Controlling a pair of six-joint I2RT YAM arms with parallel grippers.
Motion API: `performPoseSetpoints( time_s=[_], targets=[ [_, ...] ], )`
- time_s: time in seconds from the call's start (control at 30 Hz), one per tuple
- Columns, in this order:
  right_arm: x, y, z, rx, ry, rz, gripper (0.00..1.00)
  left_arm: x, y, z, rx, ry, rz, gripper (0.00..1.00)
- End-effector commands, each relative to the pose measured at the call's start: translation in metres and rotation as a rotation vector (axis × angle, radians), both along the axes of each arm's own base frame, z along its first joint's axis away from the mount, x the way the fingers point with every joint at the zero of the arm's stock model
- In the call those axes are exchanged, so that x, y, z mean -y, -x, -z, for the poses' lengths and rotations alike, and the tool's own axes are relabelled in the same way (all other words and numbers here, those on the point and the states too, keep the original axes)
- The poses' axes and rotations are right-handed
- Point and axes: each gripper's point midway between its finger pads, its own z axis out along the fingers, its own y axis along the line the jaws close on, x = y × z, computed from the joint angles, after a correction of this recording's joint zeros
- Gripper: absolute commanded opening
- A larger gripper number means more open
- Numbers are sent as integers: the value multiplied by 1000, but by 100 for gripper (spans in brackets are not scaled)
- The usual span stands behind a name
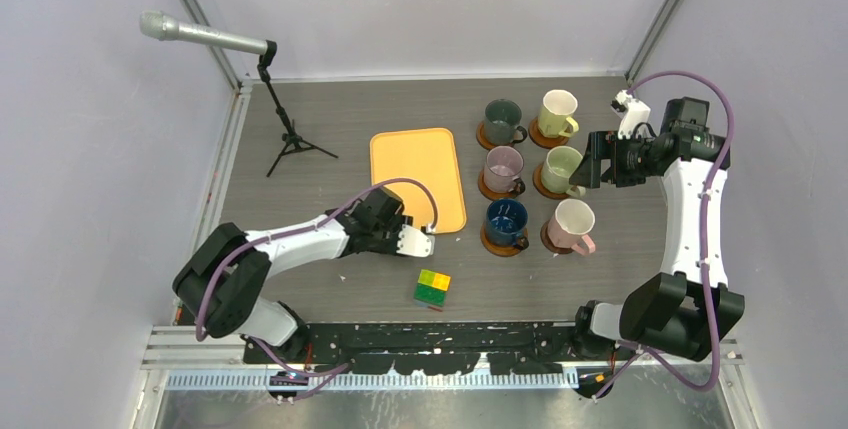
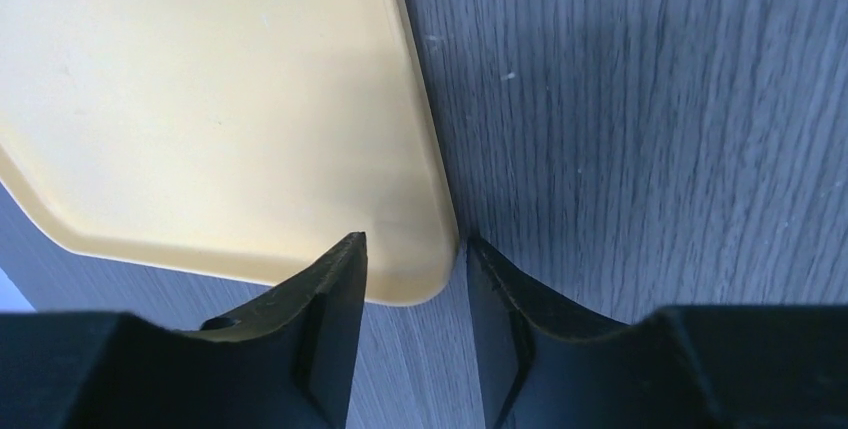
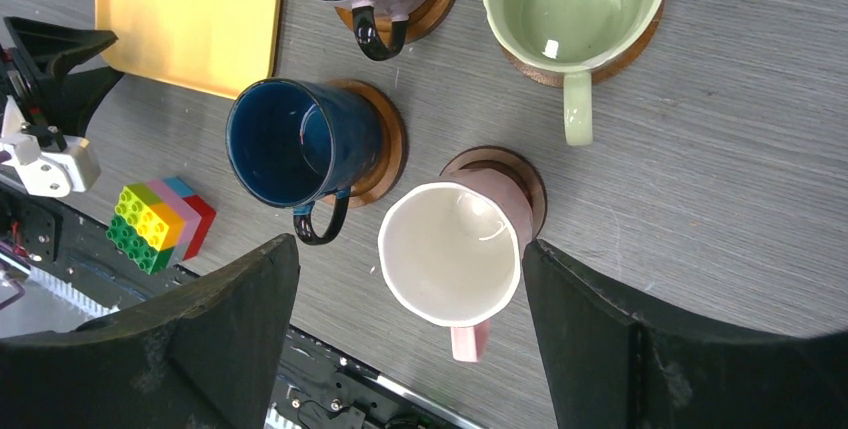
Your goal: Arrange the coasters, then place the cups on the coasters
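Observation:
Six cups stand in two columns of three, each on a round wooden coaster: dark grey-green (image 1: pixel 501 121), pale yellow (image 1: pixel 557 111), mauve (image 1: pixel 502 168), light green (image 1: pixel 561 169), dark blue (image 1: pixel 506 222) and white-pink (image 1: pixel 572 223). Coaster rims (image 3: pixel 392 144) show under the cups. My right gripper (image 1: pixel 597 169) hangs open above the right column; the white-pink cup (image 3: pixel 450 249) shows below, between its wide fingers (image 3: pixel 408 247). My left gripper (image 1: pixel 432 239) is at the orange tray's near right corner, its fingers (image 2: pixel 413 241) partly open on either side of that corner.
The orange tray (image 1: pixel 415 174) lies left of the cups, with nothing on it. A multicoloured block (image 1: pixel 432 288) sits near the front edge. A microphone (image 1: pixel 205 36) on a small tripod (image 1: pixel 290 144) stands at the back left.

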Motion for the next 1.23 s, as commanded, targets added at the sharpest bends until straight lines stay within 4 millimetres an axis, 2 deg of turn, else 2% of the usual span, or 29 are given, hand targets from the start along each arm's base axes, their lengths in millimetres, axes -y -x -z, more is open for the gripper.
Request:
performPoseSetpoints(
  time_s=[0.0, 0.07, 0.13, 0.2, 0.27, 0.33, 0.43, 0.53, 0.6, 0.67, 0.8, 0.9, 1.0, 1.2],
  targets=[
    [1, -6, -7, 26, -4, 4, 87, -32, 34, 23, -139, -103, 1, 46],
    [1, -7, -9, 30, -5, 6, 87, -32, 32, 17, -133, -91, -25, 55],
    [1, -9, -13, 35, -9, 8, 87, -29, 29, 3, -130, -52, -74, 70],
    [0, -12, -17, 30, -21, 6, 87, -22, 27, -23, -144, 29, -155, 84],
    [1, -18, -22, 23, -32, 8, 87, -14, 25, -58, -162, 143, -242, 98],
    [3, -27, -25, 16, -41, 17, 87, -6, 16, -98, -161, 267, -339, 100],
    [1, -42, -28, 6, -23, 19, 87, -7, 3, -144, -177, 390, -507, 100],
    [-11, -55, -29, 9, 17, 7, 87, -18, -14, -173, -182, 442, -675, 100],
    [-27, -60, -28, 18, 49, -14, 87, -26, -25, -185, -198, 493, -781, 100],
    [-45, -62, -26, 33, 66, -40, 87, -33, -32, -192, -214, 525, -853, 100],
    [-68, -56, -14, 27, 66, -70, 87, -54, -44, -185, -227, 542, -973, 100],
    [-69, -48, 0, 6, 61, -66, 87, -76, -48, -171, -282, 564, -1078, 100],
    [-69, -41, 8, -6, 61, -66, 87, -89, -51, -162, -320, 580, -1133, 100],
    [-69, -37, 10, -4, 64, -67, 87, -96, -55, -158, -308, 555, -1149, 100]
  ],
)
